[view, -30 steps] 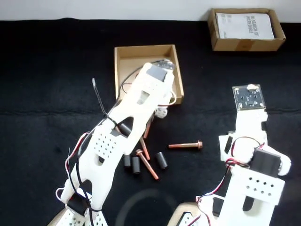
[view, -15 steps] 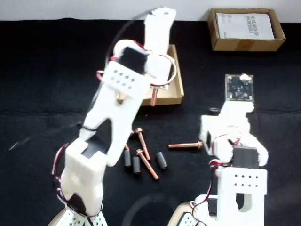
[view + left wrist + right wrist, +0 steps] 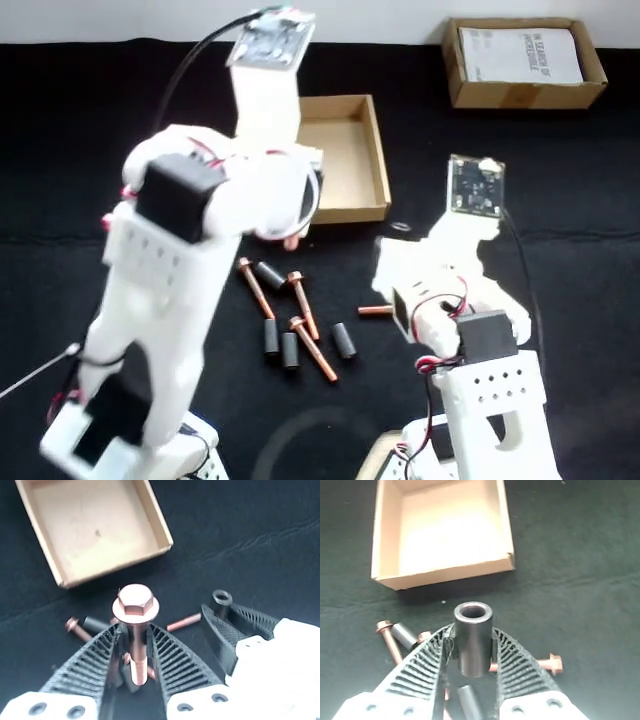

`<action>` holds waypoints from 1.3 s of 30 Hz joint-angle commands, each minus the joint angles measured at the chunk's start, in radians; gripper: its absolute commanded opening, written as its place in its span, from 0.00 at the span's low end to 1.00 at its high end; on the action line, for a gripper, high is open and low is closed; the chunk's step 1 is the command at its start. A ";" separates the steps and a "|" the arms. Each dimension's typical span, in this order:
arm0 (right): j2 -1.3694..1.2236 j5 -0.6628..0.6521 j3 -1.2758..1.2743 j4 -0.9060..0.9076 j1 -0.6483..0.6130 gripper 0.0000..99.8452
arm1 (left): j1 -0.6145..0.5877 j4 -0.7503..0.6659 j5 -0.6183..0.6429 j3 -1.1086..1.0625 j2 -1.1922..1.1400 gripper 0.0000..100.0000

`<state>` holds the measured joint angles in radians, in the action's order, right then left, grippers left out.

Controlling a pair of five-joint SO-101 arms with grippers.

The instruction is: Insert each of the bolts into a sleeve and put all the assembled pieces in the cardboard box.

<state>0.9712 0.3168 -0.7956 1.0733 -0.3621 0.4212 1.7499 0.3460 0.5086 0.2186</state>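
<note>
Bolt and sleeve held, near each other
Left gripper clamps a bolt, head outward; right gripper clamps a sleeve nearby, bore open, axes seemingly unaligned.

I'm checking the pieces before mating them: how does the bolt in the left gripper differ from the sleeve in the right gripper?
The bolt is copper-coloured; the sleeve is dark grey. The bolt is slim with a wide hexagonal head; the sleeve is a stubby hollow tube. Both are clamped between fingers.
</note>
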 commanded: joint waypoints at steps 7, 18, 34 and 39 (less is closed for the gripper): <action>0.219 0.005 -0.084 -0.058 -0.206 0.01 | -0.002 -0.187 0.002 -0.415 0.378 0.01; 0.745 -0.218 -0.493 -0.073 -0.268 0.01 | 0.004 -0.565 0.002 -0.877 0.674 0.01; 0.776 -0.262 -0.688 -0.387 -0.266 0.01 | 0.147 -0.928 0.005 -1.125 0.808 0.01; 0.774 -0.261 -0.679 -0.390 -0.266 0.01 | 0.142 -0.931 0.003 -1.144 0.805 0.01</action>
<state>1.7354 0.0637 -1.4876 0.7050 -0.6229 0.5485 0.8493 0.3475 -0.6299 1.0042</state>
